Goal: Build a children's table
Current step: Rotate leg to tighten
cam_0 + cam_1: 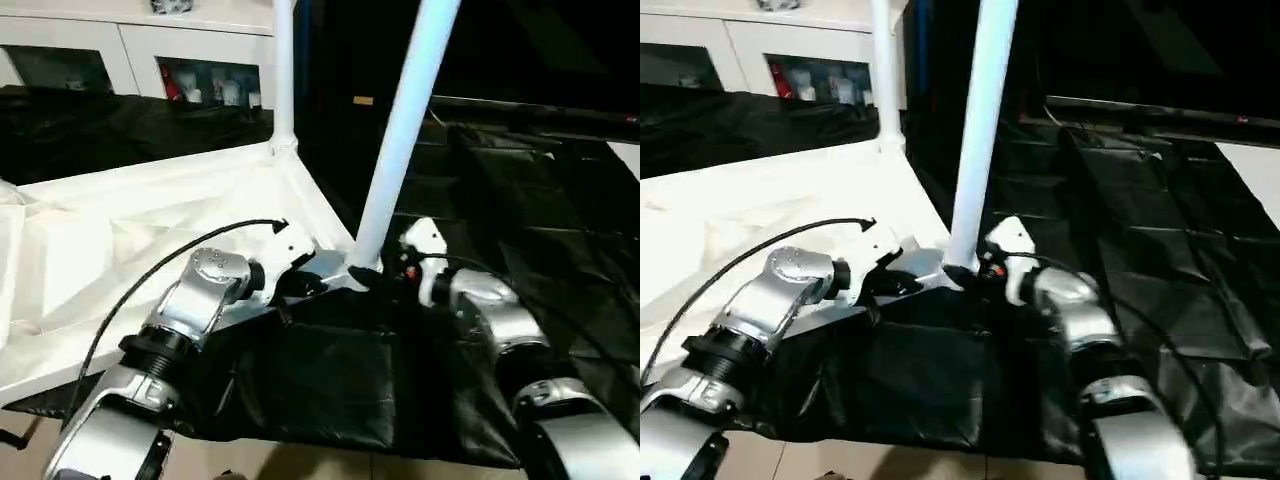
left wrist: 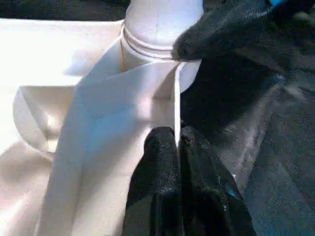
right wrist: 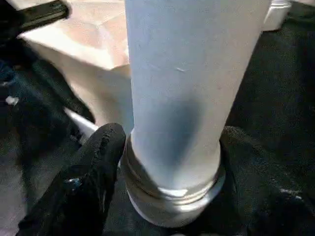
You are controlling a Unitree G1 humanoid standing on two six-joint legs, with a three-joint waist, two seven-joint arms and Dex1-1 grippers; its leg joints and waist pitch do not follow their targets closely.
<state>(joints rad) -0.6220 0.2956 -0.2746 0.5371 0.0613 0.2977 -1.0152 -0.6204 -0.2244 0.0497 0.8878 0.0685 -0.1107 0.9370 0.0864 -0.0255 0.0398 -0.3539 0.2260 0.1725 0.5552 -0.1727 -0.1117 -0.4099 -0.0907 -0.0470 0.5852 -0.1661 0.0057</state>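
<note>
- Item: table top, white plastic, lying underside-up on black cloth over the desk; takes up left half of the head views, near corner at frame centre.
- Leg 1: white tube, foot end seated in near corner socket; long axis runs up from frame centre to top edge, leaning a bit to the right. Free end out of frame.
- Leg 2: in far corner socket, upper centre of frame; long axis approx. vertical.
- Left claw: jaws narrow, pinched on the thin rim wall of the top just beside the near socket. Acts as the steadying hold.
- Right claw: black fingers set wide, one each side of leg 1 at its base; contact on the left finger looks likely, firm grip can't be confirmed.
- Step in hand (judged): seating/twisting leg 1 home in the socket.
- How to do it well: keep the left pinch fixed so the top doesn't slide on the cloth; bring leg 1 square to the top, matching leg 2, before pressing; grip low near the collar, push along the tube's own axis, not sideways.
- Risk: lean may mean it isn't fully seated; side load could jam it or lift the corner.
</note>
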